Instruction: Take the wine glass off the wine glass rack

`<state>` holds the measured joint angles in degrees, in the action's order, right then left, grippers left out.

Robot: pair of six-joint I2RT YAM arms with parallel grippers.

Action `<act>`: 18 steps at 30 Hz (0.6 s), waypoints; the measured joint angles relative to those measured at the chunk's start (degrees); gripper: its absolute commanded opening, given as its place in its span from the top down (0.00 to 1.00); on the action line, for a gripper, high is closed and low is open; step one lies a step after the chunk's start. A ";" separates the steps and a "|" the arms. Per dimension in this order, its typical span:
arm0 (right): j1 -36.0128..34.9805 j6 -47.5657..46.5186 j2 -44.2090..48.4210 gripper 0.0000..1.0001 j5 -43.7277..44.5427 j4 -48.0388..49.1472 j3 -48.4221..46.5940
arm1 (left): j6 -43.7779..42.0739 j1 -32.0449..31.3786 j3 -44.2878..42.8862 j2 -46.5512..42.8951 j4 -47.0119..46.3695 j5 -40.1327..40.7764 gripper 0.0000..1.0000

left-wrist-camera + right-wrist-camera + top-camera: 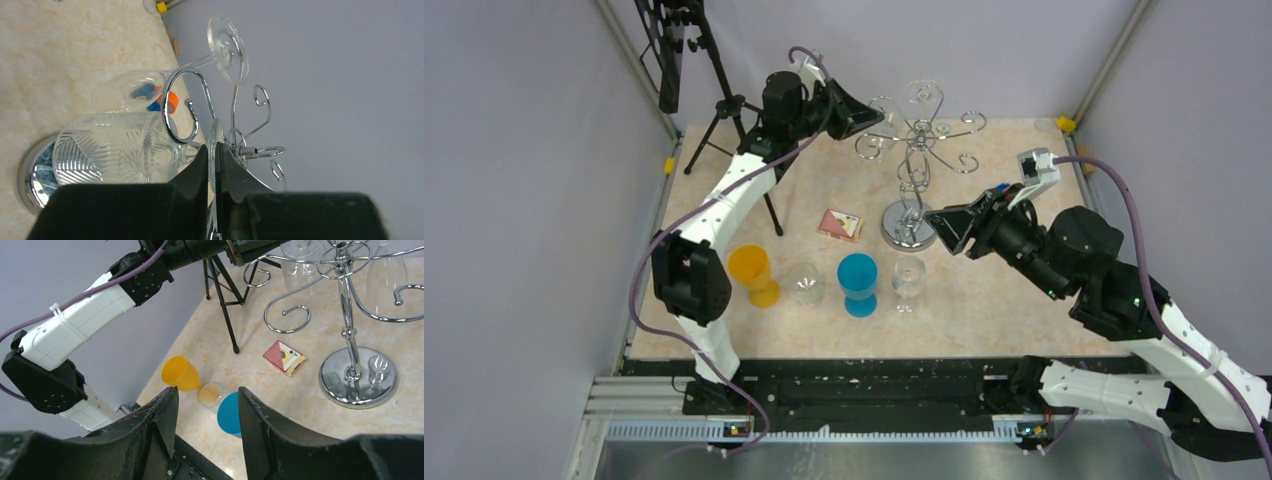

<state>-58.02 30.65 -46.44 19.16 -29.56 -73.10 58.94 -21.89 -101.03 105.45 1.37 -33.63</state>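
Note:
The chrome wine glass rack (916,150) stands on its round disc base (909,226) at the back middle of the table. A patterned clear wine glass (115,147) hangs upside down from one scroll arm. My left gripper (214,152) is shut on the thin foot of that glass, at the rack's left side (874,118). A second, plain wine glass (135,92) hangs behind it. My right gripper (946,226) is open and empty just right of the rack base. In the right wrist view the rack post (345,300) and the hanging glasses (300,265) show.
An orange cup (754,272), a clear tumbler (805,283), a blue cup (858,282) and a standing wine glass (909,280) line the front. A red card box (840,224) lies left of the rack base. A black tripod (724,110) stands at the back left.

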 measured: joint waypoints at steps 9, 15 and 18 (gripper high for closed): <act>0.00 0.48 1.75 0.39 0.07 1.73 1.88 | -4.74 1.36 0.09 -5.29 5.03 2.34 1.00; 0.00 0.74 2.05 0.39 0.24 2.19 2.21 | -5.99 2.03 1.36 -8.02 6.86 3.34 1.00; 0.00 1.14 2.12 0.39 0.35 2.19 2.21 | -6.91 2.01 1.75 -9.60 7.34 4.17 1.00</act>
<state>-58.02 31.79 -44.31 19.51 -27.38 -70.89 52.03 -19.88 -99.29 95.85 8.71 -29.45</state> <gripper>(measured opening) 0.610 0.088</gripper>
